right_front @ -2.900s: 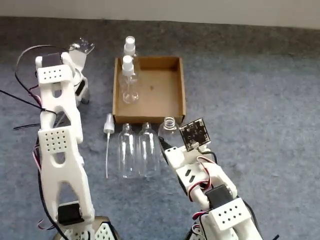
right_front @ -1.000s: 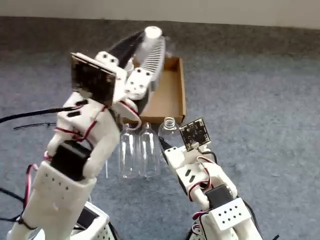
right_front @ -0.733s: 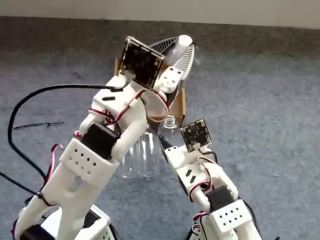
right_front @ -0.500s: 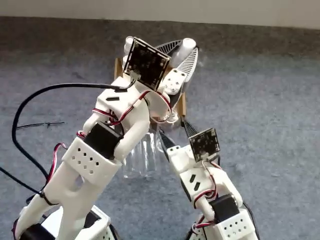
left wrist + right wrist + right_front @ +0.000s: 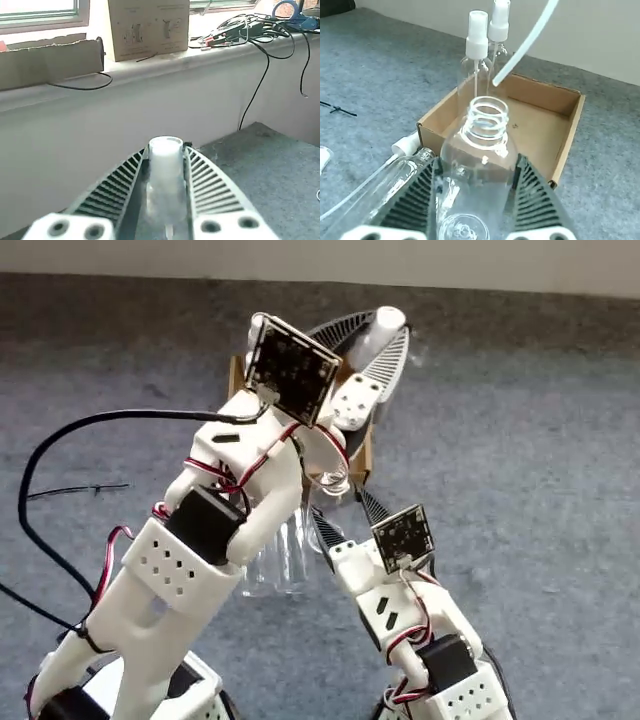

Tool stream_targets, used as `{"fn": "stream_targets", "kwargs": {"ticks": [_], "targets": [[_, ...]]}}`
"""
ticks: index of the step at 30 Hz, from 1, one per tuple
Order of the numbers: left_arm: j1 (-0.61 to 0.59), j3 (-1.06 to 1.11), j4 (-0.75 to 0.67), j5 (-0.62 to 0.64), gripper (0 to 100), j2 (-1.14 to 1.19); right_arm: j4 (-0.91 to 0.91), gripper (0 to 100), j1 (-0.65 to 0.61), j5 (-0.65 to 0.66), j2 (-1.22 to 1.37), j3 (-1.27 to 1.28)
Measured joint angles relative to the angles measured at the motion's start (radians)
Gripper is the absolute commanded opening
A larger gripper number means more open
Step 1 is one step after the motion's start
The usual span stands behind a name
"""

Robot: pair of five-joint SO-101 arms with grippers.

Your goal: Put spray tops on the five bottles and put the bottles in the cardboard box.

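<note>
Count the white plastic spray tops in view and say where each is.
4. Two white spray tops cap upright clear bottles at the cardboard box; one lies on the grey carpet; one sits in the left gripper. Others may be hidden.

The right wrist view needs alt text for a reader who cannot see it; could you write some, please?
The right gripper grips an uncapped clear bottle between its jaws, with an open cardboard box beyond it. The white tube of a spray top slants down toward the bottle's mouth, and two capped bottles stand at the box's far corner.
</note>
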Motion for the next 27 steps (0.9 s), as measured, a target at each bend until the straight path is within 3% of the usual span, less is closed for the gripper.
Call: {"fn": "stream_targets", "kwargs": {"ticks": [10,15,27], "targets": [[0.02,0.006,0.069,0.0,0,0.0,0.0,0.4,0.0,0.0,0.0,0.0],[-0.034,0.041,0.069,0.0,0,0.0,0.0,0.4,0.0,0.0,0.0,0.0],[-0.028,0.04,0.069,0.0,0,0.006,0.0,0.4,0.0,0.0,0.0,0.0]]}}
